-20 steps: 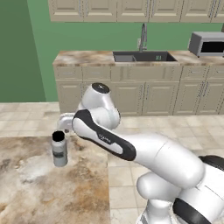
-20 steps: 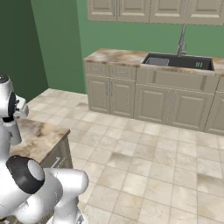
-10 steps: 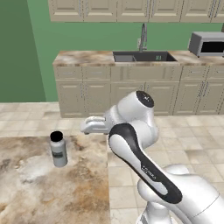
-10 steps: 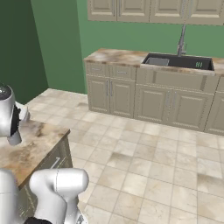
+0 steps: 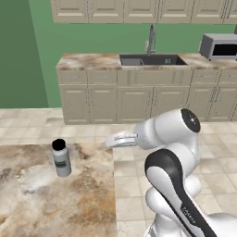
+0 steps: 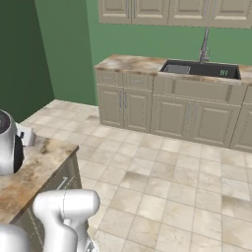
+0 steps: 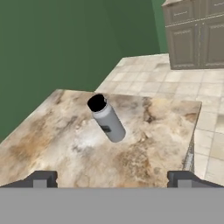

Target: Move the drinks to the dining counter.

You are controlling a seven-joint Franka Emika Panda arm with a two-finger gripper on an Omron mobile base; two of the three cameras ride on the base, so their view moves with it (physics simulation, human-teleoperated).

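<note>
One of the drinks, a pale grey bottle (image 5: pixel 61 158) with a black cap and a dark label, stands upright on the marbled dining counter (image 5: pixel 55 203), near its far right corner. In the hand view the same bottle (image 7: pixel 107 119) stands mid-frame on the stone counter (image 7: pixel 144 144). My gripper (image 7: pixel 112 180) is open, its two tips far apart with nothing between them, and well back from the bottle. In the left base view my gripper (image 5: pixel 112 139) hangs just past the counter's right edge, to the right of the bottle and above the floor.
Across the tiled floor (image 5: pixel 125 180), a kitchen counter with a sink and faucet (image 5: pixel 150 58) runs along the green wall. A microwave (image 5: pixel 218 45) sits at its right end. The dining counter's corner (image 6: pixel 34 167) lies by the arm's base.
The arm has swung right and back from the bottle, which stays upright on the counter. My gripper was at the bottle a second ago and is now clear of it.
</note>
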